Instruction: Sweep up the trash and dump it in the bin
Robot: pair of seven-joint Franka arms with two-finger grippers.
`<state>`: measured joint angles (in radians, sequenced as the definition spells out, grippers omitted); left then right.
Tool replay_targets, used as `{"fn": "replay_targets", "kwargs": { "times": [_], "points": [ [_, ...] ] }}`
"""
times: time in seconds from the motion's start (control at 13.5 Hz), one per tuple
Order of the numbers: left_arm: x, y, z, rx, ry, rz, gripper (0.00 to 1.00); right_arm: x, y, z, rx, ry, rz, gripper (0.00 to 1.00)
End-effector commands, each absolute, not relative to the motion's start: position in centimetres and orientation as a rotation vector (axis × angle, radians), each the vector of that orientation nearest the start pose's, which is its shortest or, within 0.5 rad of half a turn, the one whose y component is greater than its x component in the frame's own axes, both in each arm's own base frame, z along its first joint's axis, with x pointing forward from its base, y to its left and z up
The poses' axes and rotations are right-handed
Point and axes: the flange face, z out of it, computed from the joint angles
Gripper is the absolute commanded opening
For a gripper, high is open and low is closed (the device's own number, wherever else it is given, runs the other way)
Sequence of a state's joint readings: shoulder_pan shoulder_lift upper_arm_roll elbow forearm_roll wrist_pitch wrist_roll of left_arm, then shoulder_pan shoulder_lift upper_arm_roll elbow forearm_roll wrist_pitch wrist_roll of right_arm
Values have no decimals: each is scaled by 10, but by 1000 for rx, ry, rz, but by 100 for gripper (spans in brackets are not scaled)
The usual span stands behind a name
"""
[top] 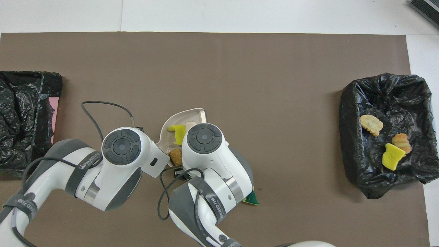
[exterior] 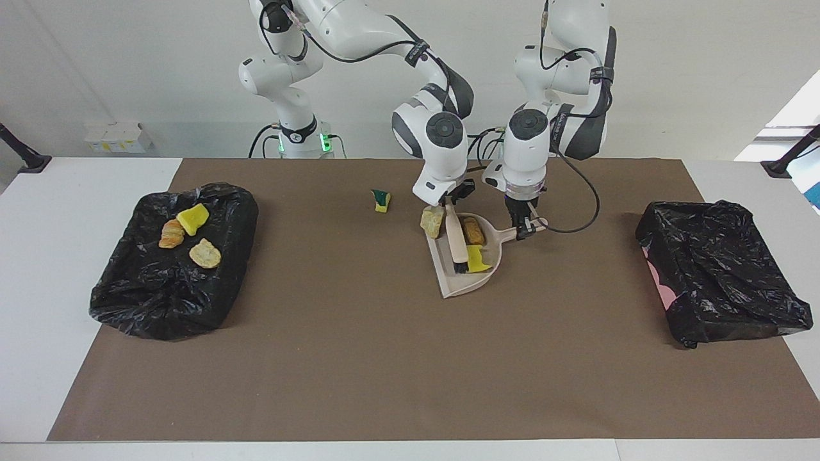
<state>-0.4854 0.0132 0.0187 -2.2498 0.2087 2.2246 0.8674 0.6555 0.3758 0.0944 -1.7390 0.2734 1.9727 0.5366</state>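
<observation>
Right gripper (exterior: 452, 200) clamped on brush (exterior: 456, 242), bristles down inside dustpan (exterior: 458, 285); left gripper (exterior: 526, 227) closed on dustpan handle, pan flat on brown mat (exterior: 384, 358). Yellow sponge bit (exterior: 476, 259) and brown bread lump (exterior: 473, 230) in pan, pale lump (exterior: 432, 221) at pan's rim (on or off, can't tell). Green-backed scrap (exterior: 381, 200) loose on mat, nearer robots, toward right arm's end; three more scraps (exterior: 190, 234) in black-lined bin (exterior: 166, 307) at that end.
</observation>
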Motion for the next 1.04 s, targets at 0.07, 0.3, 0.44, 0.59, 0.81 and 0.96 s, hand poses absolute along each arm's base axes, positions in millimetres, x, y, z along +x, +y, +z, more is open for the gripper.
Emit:
{"fn": "replay_targets", "kwargs": {
  "times": [0.07,0.3,0.44,0.59,0.81,0.96],
  "points": [
    [461,-226,347,-2205,2009,103,0,469,425,381,-2969,-83,461,0],
    [461,-225,347,-2206,2008,104,0,487,387,417,-2958,-26,439,0],
    [461,-226,347,-2206,2008,101,0,485,362,440,-2976,0,476,0],
    [461,-226,347,-2205,2009,104,0,468,338,442,-3070,-6,570,0],
    [460,-227,347,-2198,2017,111,0,422,309,422,-3130,176,677,0],
    [456,-228,346,-2170,2032,127,0,390,294,408,-3158,379,729,0]
  ]
}}
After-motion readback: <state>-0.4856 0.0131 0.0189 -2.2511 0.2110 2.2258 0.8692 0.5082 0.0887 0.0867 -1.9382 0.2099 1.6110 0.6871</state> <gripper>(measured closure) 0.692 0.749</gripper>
